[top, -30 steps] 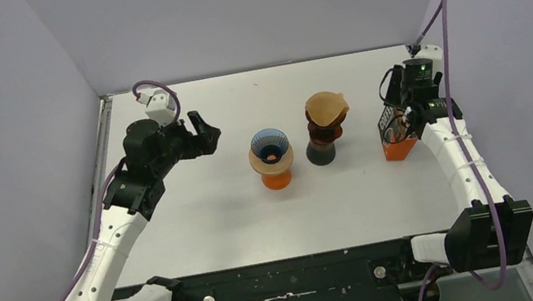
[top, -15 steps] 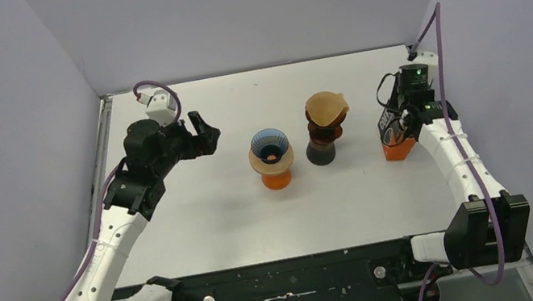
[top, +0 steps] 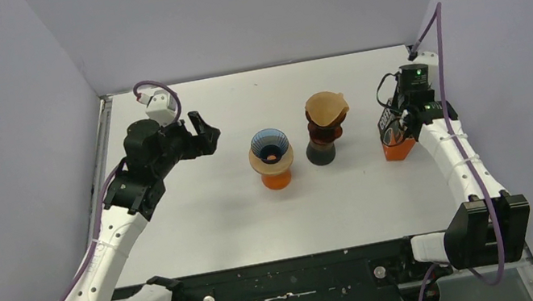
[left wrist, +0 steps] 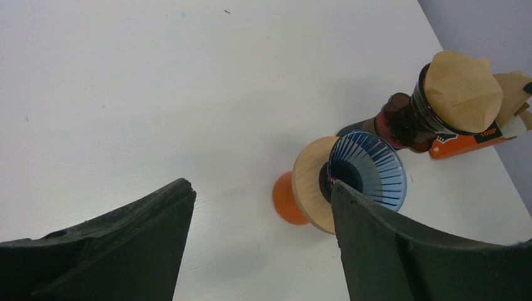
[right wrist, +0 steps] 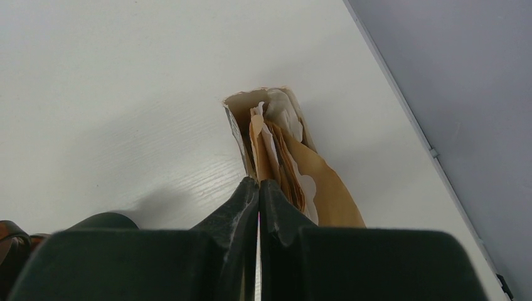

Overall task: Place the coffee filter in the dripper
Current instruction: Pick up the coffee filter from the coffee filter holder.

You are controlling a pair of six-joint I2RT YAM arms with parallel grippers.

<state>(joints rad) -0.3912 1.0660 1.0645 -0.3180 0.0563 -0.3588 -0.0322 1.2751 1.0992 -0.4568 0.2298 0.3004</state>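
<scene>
Upright filter [right wrist: 258, 147], apparently, in box [right wrist: 235, 125]

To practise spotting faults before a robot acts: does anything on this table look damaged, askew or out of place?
The orange filter box at the right has a raggedly torn top, and its paper filters splay out unevenly, some creased. The right gripper pinches one. Nothing is spilled.

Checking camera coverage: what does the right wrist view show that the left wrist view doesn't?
Only right wrist: the right hand shut on a coffee filter standing in the open filter box. Only left wrist: the open left hand, the blue dripper on its orange base, and a brown dripper holding a second filter. Both: the filter box and white table.
</scene>
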